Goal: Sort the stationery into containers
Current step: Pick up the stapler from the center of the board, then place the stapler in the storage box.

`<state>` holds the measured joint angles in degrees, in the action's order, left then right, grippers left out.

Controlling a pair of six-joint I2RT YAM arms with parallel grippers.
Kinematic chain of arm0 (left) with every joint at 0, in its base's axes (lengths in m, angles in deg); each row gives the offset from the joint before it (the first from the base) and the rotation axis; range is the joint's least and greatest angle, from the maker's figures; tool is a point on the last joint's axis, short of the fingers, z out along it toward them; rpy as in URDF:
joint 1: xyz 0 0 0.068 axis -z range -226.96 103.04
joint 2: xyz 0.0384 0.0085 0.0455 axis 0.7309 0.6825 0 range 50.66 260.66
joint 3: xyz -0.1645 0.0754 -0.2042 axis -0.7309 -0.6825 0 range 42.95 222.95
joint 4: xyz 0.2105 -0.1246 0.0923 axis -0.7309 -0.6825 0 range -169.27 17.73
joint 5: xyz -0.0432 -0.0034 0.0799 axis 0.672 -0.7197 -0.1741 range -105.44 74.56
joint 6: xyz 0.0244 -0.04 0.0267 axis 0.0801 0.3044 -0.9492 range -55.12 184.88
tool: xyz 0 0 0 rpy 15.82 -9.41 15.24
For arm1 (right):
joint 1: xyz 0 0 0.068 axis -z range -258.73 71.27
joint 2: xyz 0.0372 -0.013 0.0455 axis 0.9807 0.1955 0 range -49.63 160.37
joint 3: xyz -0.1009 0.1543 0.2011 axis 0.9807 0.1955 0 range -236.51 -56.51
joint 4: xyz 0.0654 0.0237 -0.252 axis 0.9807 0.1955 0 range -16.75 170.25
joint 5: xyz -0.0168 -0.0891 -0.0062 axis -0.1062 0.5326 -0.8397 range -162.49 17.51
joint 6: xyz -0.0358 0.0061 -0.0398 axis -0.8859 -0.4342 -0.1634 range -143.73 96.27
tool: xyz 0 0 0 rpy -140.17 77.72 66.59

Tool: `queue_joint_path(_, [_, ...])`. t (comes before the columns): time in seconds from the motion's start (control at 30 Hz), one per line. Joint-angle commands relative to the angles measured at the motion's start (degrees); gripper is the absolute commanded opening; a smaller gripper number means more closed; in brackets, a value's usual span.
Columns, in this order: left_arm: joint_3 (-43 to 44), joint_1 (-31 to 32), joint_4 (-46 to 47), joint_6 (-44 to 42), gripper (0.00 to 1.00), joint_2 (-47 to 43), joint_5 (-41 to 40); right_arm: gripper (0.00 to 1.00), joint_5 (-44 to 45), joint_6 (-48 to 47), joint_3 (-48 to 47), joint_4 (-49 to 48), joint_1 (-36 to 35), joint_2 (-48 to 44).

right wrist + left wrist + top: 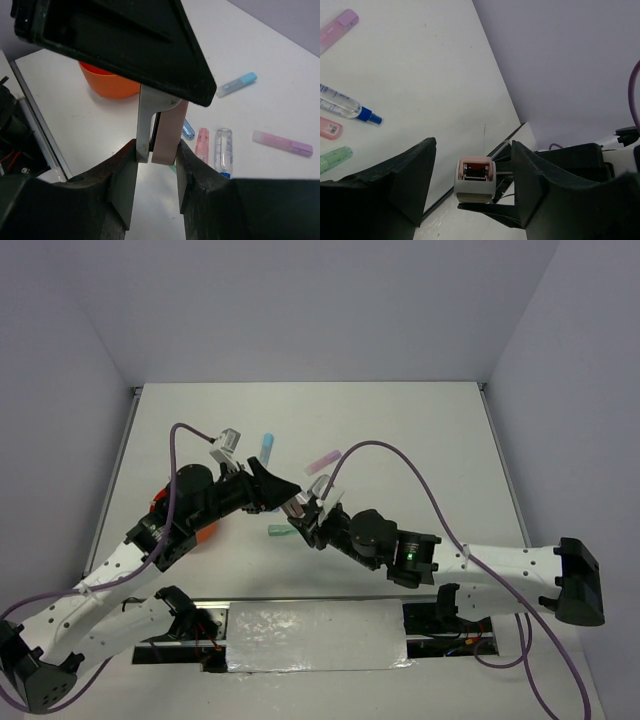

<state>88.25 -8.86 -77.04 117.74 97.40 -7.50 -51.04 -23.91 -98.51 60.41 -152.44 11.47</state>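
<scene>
Holding peach piece [162,130] upright, right gripper [156,155] clamped on it; left gripper [474,165] spread either side, not touching, likely for handover.

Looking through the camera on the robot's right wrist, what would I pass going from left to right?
orange cup → upright pink-and-white piece → small blue piece → pink capsule → clear pen → long pink piece with a lilac end
</scene>
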Motion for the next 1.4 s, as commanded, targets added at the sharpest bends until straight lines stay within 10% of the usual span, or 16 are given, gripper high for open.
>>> queue_joint_path(0.0, [1.6, 0.6, 2.1, -0.6, 0.73, -0.3, 1.1, 0.14, 4.3, -1.9, -3.7, -2.7, -0.6, 0.7])
queue_joint_path(0.1, [1.8, 0.6, 0.9, -1.4, 0.70, -0.9, 0.7, 0.14, 5.9, -2.4, -5.2, -1.4, -0.5, 2.2])
queue_joint_path(0.33, [5.3, 0.7, -1.5, -5.0, 0.05, -0.2, -0.2, 0.17, 2.3, -2.3, -8.9, 0.6, -0.1, 4.8])
queue_joint_path(0.4, [6.7, 0.7, -4.0, -6.8, 0.00, 1.0, -2.0, 0.24, 0.6, -1.8, -9.3, 0.7, -0.1, 5.0])
queue_joint_path(0.43, [7.8, 0.7, -5.0, -7.3, 0.00, 1.3, -2.9, 0.34, 0.3, -1.5, -8.6, 0.0, 0.0, 4.7])
queue_joint_path(0.47, [8.3, 0.7, -7.1, -8.1, 0.00, 1.6, -6.0, 0.93, 0.9, -0.8, -7.9, -0.7, -0.1, 3.7])
queue_joint_path(0.5, [9.2, 0.7, -8.4, -8.4, 0.00, 1.6, -7.6, 1.00, 2.0, -0.2, -7.0, -2.6, -0.1, 2.9])
queue_joint_path(0.7, [15.7, 0.7, -22.6, -6.1, 0.00, 4.6, -43.4, 1.00, 10.4, 9.1, 0.1, 0.3, 1.5, -8.8])
queue_joint_path(0.87, [22.7, -2.2, -37.9, 12.2, 0.00, 13.6, -72.4, 1.00, 12.7, 15.3, 0.0, 10.9, 1.6, -13.0])
queue_joint_path(1.37, [31.5, -19.2, -60.3, 51.2, 0.00, 36.4, -82.0, 1.00, 1.0, 22.3, 7.6, 13.5, 1.4, -19.5])
